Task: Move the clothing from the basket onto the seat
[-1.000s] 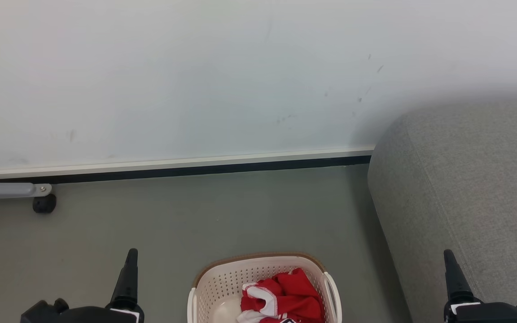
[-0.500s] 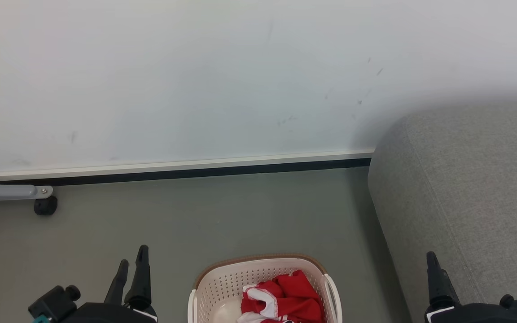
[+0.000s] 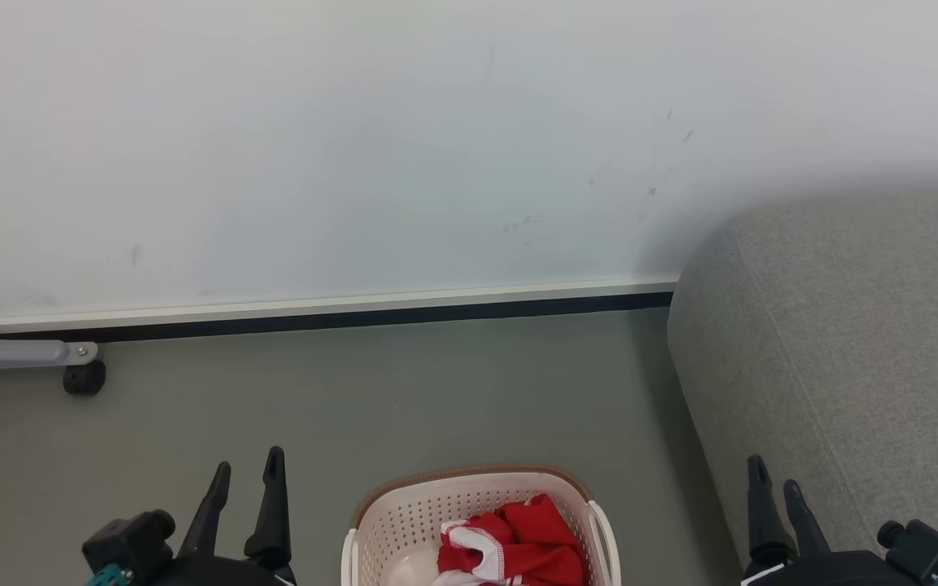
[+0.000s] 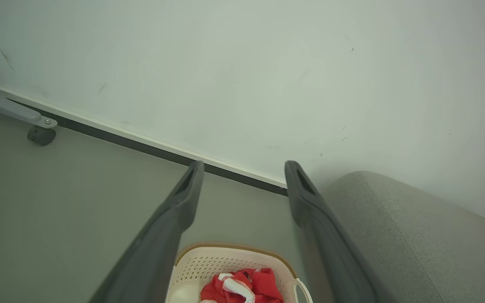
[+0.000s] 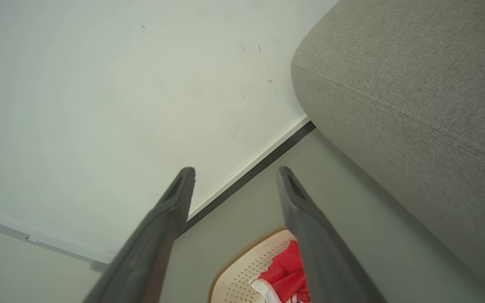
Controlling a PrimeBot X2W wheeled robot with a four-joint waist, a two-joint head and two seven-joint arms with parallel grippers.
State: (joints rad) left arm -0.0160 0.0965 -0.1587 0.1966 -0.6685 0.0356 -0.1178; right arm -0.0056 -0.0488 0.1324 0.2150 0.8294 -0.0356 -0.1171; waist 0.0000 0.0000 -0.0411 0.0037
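Closest to the robot, at the bottom of the head view, stands the basket (image 3: 404, 521), cream-white with many small holes and a brown rim. The clothing (image 3: 530, 537) lies inside the basket as a crumpled red heap with white striped trim, toward the basket's right side. The pale bottom of the basket shows bare at its left side.

To the left of the basket, apart from it, is the left gripper (image 3: 249, 457). Its two dark fingers point up and stand wide apart, with nothing between them. To the right of the basket, also apart from it, is the right gripper (image 3: 773, 472). Its fingers are spread fully too, and it holds nothing.

The seat (image 3: 843, 342), of light-grey fabric with a stitched seam, rises to the right of the basket and reaches farther back than it. Beyond the basket lies the grey-green floor (image 3: 404, 391). Far to the left of the basket and behind it, a black caster wheel (image 3: 84, 378) sits under a grey metal leg (image 3: 13, 352). Farthest behind the basket run a dark baseboard (image 3: 314, 316) and the white wall (image 3: 355, 146), which has a few small dark marks.
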